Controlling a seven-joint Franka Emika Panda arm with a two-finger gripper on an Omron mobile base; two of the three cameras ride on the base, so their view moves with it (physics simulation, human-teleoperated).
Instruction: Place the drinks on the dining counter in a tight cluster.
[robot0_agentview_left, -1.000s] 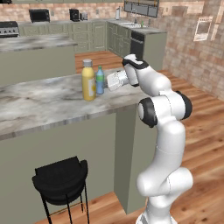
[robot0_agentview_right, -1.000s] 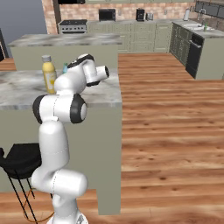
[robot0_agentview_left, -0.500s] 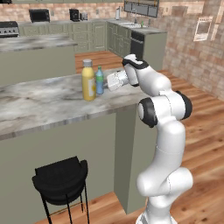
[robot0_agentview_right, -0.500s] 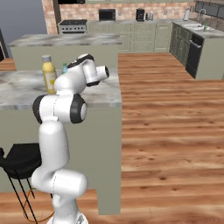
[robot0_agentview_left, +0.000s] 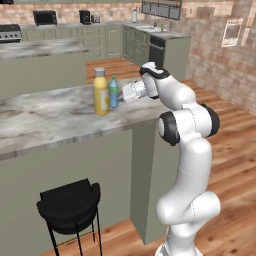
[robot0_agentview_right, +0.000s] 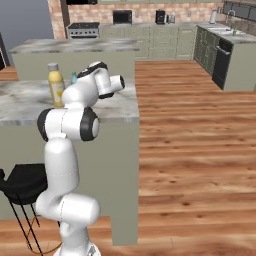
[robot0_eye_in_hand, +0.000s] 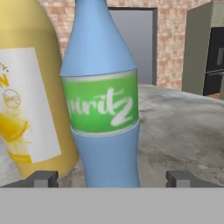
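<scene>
Standing upright on the grey-white veined marble worktop (robot0_agentview_left: 45, 120), the small blue bottle with green cap (robot0_agentview_left: 114, 92) sits just beside the tall yellow bottle with grey cap (robot0_agentview_left: 101, 92). We see our fingers (robot0_eye_in_hand: 42, 179) spread wide either side of the blue bottle, seemingly clear of it.

In the hand view we lose the top of the blue bottle (robot0_eye_in_hand: 103, 109) past the upper edge, so no cap there, and the yellow bottle (robot0_eye_in_hand: 28, 87) is cut off at both the top and the left. Its label print is too blurry for us to read. From the right base view, the arm covers nearly all of the blue bottle (robot0_agentview_right: 74, 77), just a sliver peeks out. The tool (robot0_agentview_left: 128, 93) sits too small in the left base view to judge its jaws.
</scene>
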